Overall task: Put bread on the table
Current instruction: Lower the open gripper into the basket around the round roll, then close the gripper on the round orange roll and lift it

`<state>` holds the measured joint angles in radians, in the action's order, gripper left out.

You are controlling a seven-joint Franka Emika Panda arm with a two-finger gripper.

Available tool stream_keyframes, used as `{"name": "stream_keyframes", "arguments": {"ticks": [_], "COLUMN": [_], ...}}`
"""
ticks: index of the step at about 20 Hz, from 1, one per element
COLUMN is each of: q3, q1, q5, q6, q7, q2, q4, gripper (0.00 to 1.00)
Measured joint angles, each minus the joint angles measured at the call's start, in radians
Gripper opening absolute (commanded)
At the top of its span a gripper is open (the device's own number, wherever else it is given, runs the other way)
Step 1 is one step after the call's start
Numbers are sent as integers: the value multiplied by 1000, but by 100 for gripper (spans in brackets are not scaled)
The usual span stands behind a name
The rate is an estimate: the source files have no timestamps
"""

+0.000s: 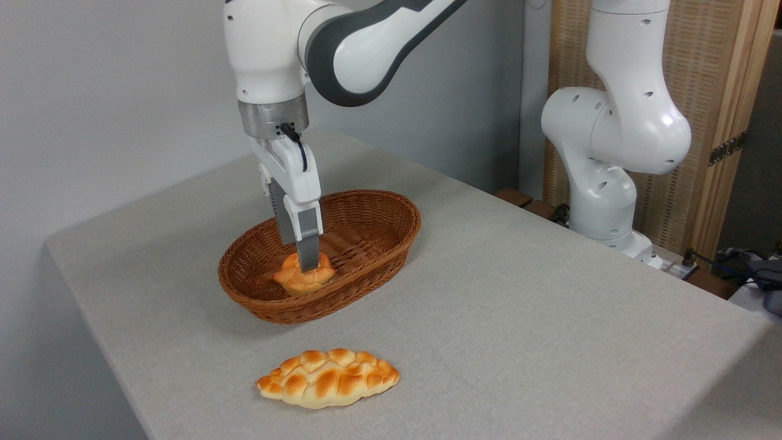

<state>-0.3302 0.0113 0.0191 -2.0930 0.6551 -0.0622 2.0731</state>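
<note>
The jaws (pixel 307 264) reach down onto the top of the bread (pixel 303 278), though whether they grip it I cannot tell, and this small knotted bun lying in the wicker basket (pixel 372 208) on the worktop (pixel 519 293) looks light and squashable, best pinched gently across its middle.

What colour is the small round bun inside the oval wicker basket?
Golden-orange with paler creases, seen in the fixed camera view: the small round bun.
</note>
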Motion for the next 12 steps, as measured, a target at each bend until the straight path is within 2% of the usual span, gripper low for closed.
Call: {"name": "stream_keyframes", "arguments": {"ticks": [10, 11, 12], "q3": [0, 0, 0], "q1": [0, 0, 0], "q5": [0, 0, 0], "q6": [-80, -80, -80], "q7": [55, 59, 64], "q2": [26, 26, 26], "q4": [45, 48, 51], "gripper": [100, 97, 83]}}
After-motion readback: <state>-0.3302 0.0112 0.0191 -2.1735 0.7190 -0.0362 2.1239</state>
